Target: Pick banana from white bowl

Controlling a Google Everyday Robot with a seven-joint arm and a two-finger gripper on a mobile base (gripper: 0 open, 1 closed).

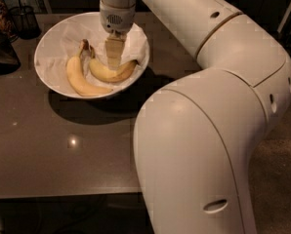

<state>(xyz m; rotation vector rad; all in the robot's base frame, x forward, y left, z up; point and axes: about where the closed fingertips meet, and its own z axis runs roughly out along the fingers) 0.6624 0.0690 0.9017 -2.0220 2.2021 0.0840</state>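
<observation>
The white bowl (48, 48), lined with crumpled white paper, sits on the dark table at the back left. Two bananas lie in it. The shorter, strongly curved banana (102, 72) is on the right, with its brownish stem pointing up and left. A longer, paler banana (79, 81) lies to its left. My gripper (114, 61) comes straight down from above into the bowl, and its tip is at the middle of the curved banana, touching it or just above it. The gripper hides part of that banana.
A dark wire-mesh cup (24, 16) stands at the back left of the table (62, 150), with a dark object (1, 52) left of the bowl. My large white arm (209, 130) fills the right half of the view. The table's front edge runs along the bottom.
</observation>
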